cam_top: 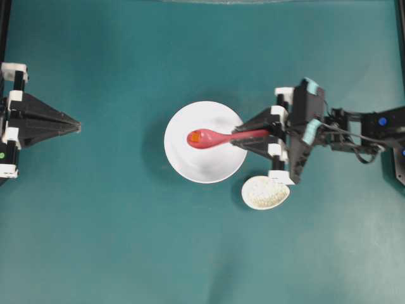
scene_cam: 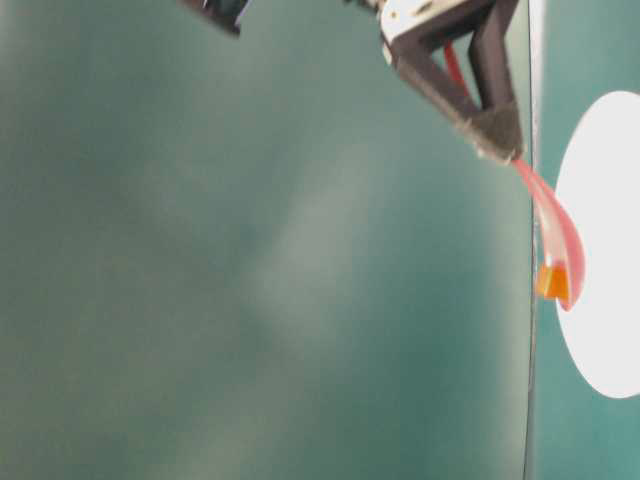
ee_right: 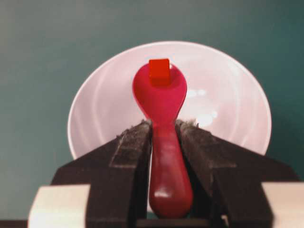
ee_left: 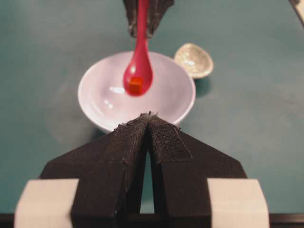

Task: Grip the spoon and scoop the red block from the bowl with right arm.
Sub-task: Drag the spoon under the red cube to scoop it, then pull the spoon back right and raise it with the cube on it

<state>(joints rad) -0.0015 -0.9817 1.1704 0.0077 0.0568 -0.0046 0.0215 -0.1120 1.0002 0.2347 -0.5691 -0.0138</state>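
Observation:
My right gripper (cam_top: 248, 135) (ee_right: 164, 124) is shut on the handle of the pink-red spoon (cam_top: 212, 137) (ee_right: 161, 102) (ee_left: 138, 71) (scene_cam: 555, 225). The spoon's scoop hangs over the white bowl (cam_top: 183, 161) (ee_right: 228, 99) (ee_left: 171, 99) (scene_cam: 610, 330), lifted above its floor. The small red block (cam_top: 195, 136) (ee_right: 159, 71) (ee_left: 136, 84) (scene_cam: 551, 281) lies in the scoop near its far tip. My left gripper (cam_top: 77, 126) (ee_left: 149, 115) rests far to the left of the bowl, its jaws pressed together with nothing between them.
A speckled off-white egg-shaped dish (cam_top: 266, 192) (ee_left: 193, 60) lies on the teal table just right of the bowl, under the right arm's wrist. The right arm's body (cam_top: 354, 130) stretches in from the right edge.

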